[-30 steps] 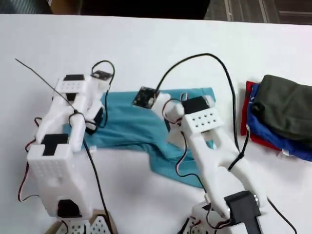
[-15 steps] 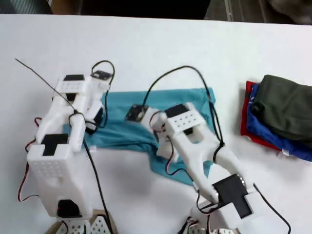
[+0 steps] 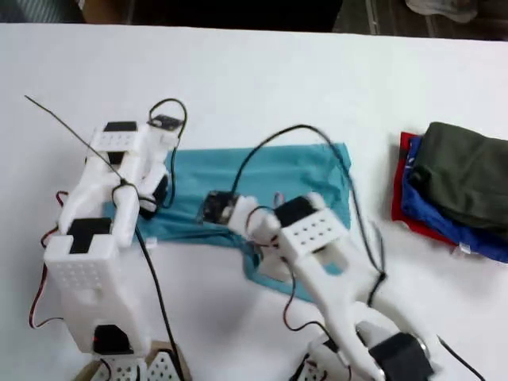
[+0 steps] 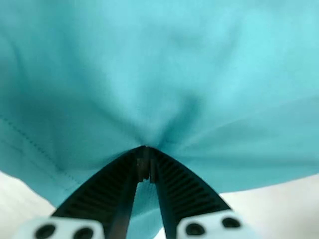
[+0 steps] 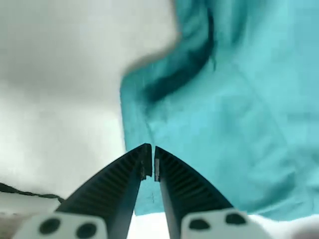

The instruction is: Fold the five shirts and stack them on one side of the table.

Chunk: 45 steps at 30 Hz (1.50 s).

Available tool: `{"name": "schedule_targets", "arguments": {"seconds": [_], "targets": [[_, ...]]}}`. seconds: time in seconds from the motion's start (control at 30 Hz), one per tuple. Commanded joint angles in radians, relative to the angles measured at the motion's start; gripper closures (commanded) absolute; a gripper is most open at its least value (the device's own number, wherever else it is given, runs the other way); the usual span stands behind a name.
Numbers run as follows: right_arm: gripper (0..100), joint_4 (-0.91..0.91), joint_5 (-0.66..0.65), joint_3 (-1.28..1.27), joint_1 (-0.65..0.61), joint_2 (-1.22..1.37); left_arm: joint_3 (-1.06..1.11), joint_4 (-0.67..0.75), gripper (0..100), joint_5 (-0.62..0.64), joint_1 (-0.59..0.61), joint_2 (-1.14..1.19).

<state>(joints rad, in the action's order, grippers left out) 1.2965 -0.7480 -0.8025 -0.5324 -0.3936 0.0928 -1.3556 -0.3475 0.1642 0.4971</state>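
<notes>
Teal shirt: here it is, the teal shirt (image 3: pixel 294 178), spread across the middle of the white table (image 3: pixel 238 71), its near edge rumpled and folded over.
Left gripper: the left gripper (image 4: pixel 144 162) is clamped tight on the shirt, cloth puckering at its tips, at the shirt's left end.
Right gripper: the right gripper (image 5: pixel 148 164) has its jaws together, right at the shirt's near hem; a pinch of cloth can't be made out.
Stack: on the table's right side, olive shirt (image 3: pixel 464 171) tops blue shirt (image 3: pixel 444 218) and red shirt (image 3: pixel 399 198).
</notes>
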Motion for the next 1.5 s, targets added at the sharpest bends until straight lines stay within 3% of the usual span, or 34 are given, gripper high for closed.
{"name": "schedule_targets", "arguments": {"seconds": [0.0,0.3,0.57,1.03,1.4,1.47], "targets": [[97.6,0.015,0.0,-0.046,0.059,-0.07,-0.021,-0.035,97,0.009,0.002,-0.014],[96.6,0.008,-0.003,-0.166,0.065,-0.073,-0.197,-0.166,97,0.002,0.091,-0.098],[70.3,0.01,-0.089,-0.166,-0.047,-0.067,-0.203,-0.106,97,0.028,0.064,0.041],[71.1,-0.223,-0.086,-0.276,-0.07,-0.019,-0.209,-0.069,97,0.054,0.051,0.147],[71.5,-0.163,-0.086,-0.098,-0.067,0.371,-0.209,-0.068,97,0.051,0.051,0.147],[76.6,-0.154,-0.086,-0.071,-0.065,0.404,-0.209,-0.068,97,0.051,0.051,0.147]]}}
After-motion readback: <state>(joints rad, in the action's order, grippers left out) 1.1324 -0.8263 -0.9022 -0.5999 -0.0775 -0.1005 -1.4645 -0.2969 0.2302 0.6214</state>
